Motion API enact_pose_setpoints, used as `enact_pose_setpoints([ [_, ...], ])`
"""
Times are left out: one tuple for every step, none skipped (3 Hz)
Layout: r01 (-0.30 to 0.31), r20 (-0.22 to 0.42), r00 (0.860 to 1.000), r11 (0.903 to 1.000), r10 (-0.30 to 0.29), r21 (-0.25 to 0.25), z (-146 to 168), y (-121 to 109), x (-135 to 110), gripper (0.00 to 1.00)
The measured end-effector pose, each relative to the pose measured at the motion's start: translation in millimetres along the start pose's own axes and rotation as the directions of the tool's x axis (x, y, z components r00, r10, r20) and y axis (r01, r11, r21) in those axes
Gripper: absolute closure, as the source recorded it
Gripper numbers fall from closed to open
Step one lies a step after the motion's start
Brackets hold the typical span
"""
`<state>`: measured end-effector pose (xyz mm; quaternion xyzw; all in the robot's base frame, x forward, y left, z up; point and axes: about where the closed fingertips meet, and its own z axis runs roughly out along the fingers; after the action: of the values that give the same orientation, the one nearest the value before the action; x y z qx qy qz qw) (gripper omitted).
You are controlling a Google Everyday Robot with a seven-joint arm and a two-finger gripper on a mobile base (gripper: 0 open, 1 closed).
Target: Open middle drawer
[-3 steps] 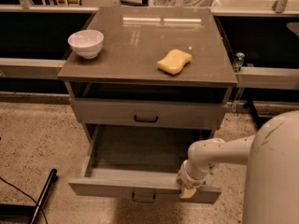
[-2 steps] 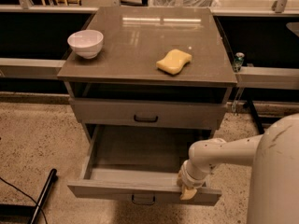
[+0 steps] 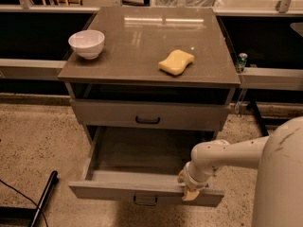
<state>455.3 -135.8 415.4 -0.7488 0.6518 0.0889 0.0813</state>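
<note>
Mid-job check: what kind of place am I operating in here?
Probably a kitchen-style test area: a counter-topped cabinet carries a white bowl and a yellow sponge, over speckled flooring. The gripper sits at the front edge of the pulled-out middle drawer.

- one view only; no second view to share scene with
- looks from high up, steeply down and forward at the front of the cabinet (image 3: 142,70); whole cabinet top visible, so the viewpoint is above it
- close range; the cabinet fills the middle of the frame; floor (image 3: 33,145) at left, dark benches across the top edge
- robot body (image 3: 284,174) crowds the lower right corner; arm (image 3: 227,152) reaches leftward into the frame
- gripper (image 3: 189,193) sits low, right of centre, at the front of the pulled-out middle drawer (image 3: 118,191), near the bottom edge
</note>
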Motion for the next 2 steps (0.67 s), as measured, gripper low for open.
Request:
enact_pose_setpoints([
  [0.003,-0.007,1.000,1.0000,-0.003,-0.007,-1.2,1.3,-2.4,0.01],
  [0.036,-0.026,0.999,0.9991,-0.035,0.022,-18.7,-0.9,-19.8,0.00],
])
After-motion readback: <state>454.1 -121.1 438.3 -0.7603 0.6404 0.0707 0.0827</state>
